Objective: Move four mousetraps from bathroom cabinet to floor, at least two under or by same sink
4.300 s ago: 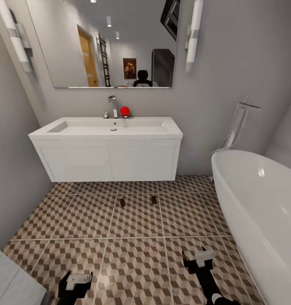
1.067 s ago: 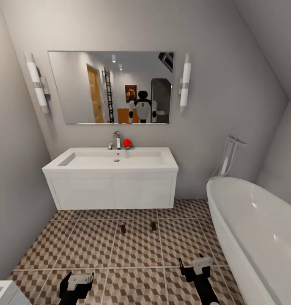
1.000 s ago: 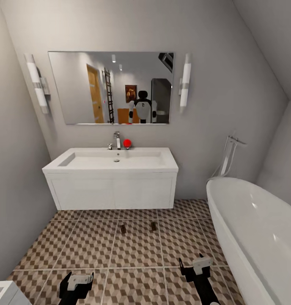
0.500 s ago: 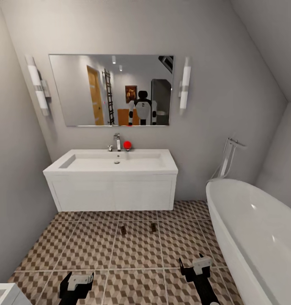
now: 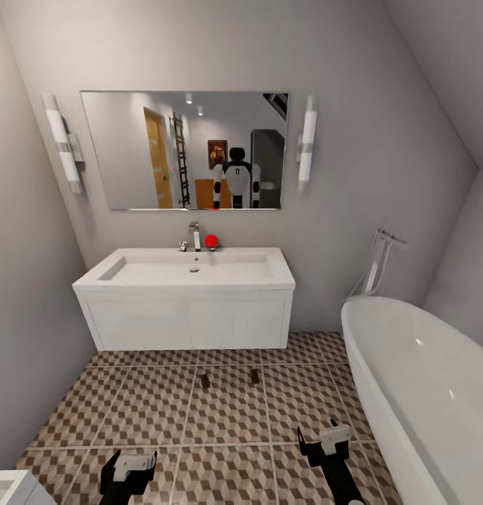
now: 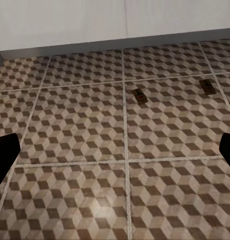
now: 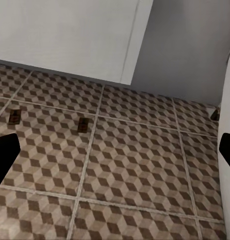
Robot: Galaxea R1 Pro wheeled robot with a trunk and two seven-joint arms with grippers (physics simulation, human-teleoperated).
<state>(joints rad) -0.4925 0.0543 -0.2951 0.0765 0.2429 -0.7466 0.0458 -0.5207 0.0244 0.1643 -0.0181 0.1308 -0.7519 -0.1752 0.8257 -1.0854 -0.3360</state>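
Two mousetraps lie flat on the cube-patterned bathroom floor [image 5: 143,407] just in front of the sink [image 5: 185,284]: one [image 5: 205,381] to the left, one [image 5: 254,376] to the right, a tile-width apart. The left wrist view shows them too, the first [image 6: 140,95] and the second [image 6: 207,86]; so does the right wrist view [image 7: 14,117] [image 7: 83,125]. My left gripper [image 5: 127,466] [image 6: 116,152] and right gripper [image 5: 324,440] [image 7: 115,150] hover well above the near tiles, both open and holding nothing. The other mousetraps are out of view.
A white oval bathtub [image 5: 424,379] fills the right side, with a tall tub filler [image 5: 378,259] behind it. A faucet [image 5: 194,236] and a red ball [image 5: 211,240] sit on the sink's back edge, a mirror [image 5: 185,149] above. A white corner [image 5: 6,487] shows near left.
The whole picture has shifted: the camera has drawn back and tilted up, so the sink looks farther and lower. The two mousetraps and both grippers have kept their places.
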